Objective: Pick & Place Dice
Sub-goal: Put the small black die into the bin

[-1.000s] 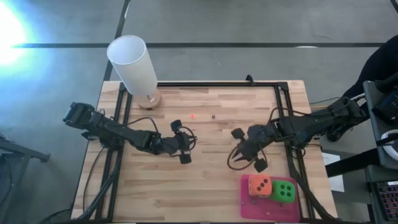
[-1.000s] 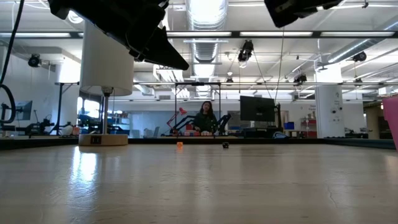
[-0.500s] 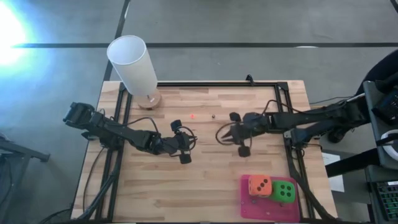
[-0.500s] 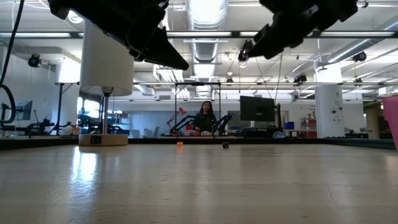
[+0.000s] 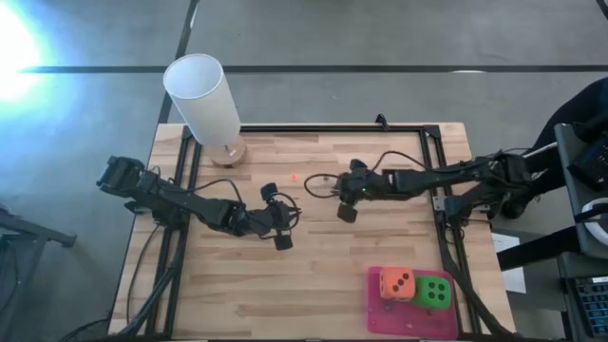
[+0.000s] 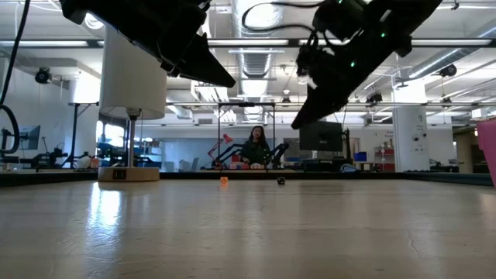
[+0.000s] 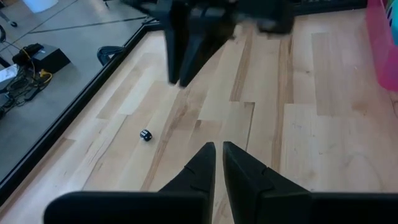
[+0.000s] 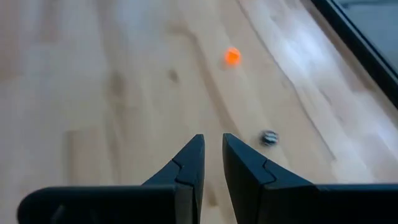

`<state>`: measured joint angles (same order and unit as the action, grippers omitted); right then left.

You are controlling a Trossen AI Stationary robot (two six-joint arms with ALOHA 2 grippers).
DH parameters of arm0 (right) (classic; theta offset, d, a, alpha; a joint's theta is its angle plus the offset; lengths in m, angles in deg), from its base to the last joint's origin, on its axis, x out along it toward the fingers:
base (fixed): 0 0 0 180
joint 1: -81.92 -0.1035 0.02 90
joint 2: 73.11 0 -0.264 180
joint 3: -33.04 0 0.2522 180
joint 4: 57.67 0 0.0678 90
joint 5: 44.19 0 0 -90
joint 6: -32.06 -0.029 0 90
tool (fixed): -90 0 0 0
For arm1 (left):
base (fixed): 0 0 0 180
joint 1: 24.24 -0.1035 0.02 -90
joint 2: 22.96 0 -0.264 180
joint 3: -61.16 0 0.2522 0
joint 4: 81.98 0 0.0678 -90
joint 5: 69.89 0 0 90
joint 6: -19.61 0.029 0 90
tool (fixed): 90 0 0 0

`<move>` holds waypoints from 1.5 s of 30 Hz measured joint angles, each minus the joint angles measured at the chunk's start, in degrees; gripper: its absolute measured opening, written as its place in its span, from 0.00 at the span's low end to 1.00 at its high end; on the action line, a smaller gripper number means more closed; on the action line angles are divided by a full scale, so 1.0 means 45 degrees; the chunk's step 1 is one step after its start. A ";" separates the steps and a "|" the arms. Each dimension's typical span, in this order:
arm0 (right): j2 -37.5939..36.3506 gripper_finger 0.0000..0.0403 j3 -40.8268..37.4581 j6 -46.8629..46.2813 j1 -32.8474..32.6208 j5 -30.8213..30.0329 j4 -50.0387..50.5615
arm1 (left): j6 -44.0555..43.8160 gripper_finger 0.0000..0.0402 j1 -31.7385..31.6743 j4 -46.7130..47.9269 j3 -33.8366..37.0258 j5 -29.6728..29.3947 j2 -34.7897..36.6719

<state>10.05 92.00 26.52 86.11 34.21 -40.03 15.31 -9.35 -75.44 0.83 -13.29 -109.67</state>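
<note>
**Tiny targets ahead, jaws nearly shut**

Your right gripper (image 5: pixel 338 199) hangs above the wooden table (image 5: pixel 313 275) near its middle, and the right wrist view shows its fingers (image 8: pixel 186 163) with only a slim gap between them, holding nothing. Ahead of it lie a small orange die (image 8: pixel 232 56) and a small dark die (image 8: pixel 268 137), well apart from each other and both tiny against the big dice. If you mean to take either one, the narrow jaws are the first risk: come down like this and a fingertip is likely to nudge the piece away instead of straddling it. Open before you descend.

The two big dice in view, the orange die (image 5: pixel 396 284) and the green die (image 5: pixel 436 293), already sit touching each other in the pink bin (image 5: pixel 391 319) at the table's near right corner. You cannot see any die besides these and the two tiny ones ahead, so do not assume one lies under the arm.

The left gripper (image 5: pixel 279 226) waits above the table's centre, fingers (image 7: pixel 200 165) also nearly together and empty. The two grippers are near each other; a sweep of the right arm toward the left could bring them into contact. The white cylinder (image 5: pixel 203 98) on its wooden base stands at the far left corner, well clear.
</note>
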 joint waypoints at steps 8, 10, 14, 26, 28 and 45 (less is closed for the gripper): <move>0.0904 0.13 0.0045 -0.0422 0.0121 -0.1098 -0.0238 | -0.0005 0.09 0.0000 0.0100 0.0000 0.0000 0.0000; 0.1016 0.13 0.0045 -0.0451 0.0161 -0.1105 -0.0581 | -0.0008 0.09 0.0000 0.0100 0.0000 0.0000 0.0000; 0.1155 0.13 0.0045 -0.0888 0.0381 -0.1104 -0.0815 | -0.0013 0.09 -0.0005 0.0096 0.0000 0.0000 0.0000; 0.1069 0.25 0.0094 -0.1451 0.0562 -0.1076 -0.0923 | -0.0036 0.09 -0.0005 0.0049 0.0000 0.0000 0.0000; 0.1114 0.29 0.0098 -0.1533 0.0597 -0.1074 -0.1053 | -0.0036 0.09 -0.0005 0.0049 0.0000 0.0000 0.0000; 0.2784 0.47 0.0160 -0.1436 0.2571 0.0646 -0.1400 | -0.0037 0.09 -0.0005 0.0044 -0.0019 -0.0005 0.0000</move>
<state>22.58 92.72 20.06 97.67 37.12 -46.33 15.14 -9.37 -75.25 0.74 -13.32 -109.67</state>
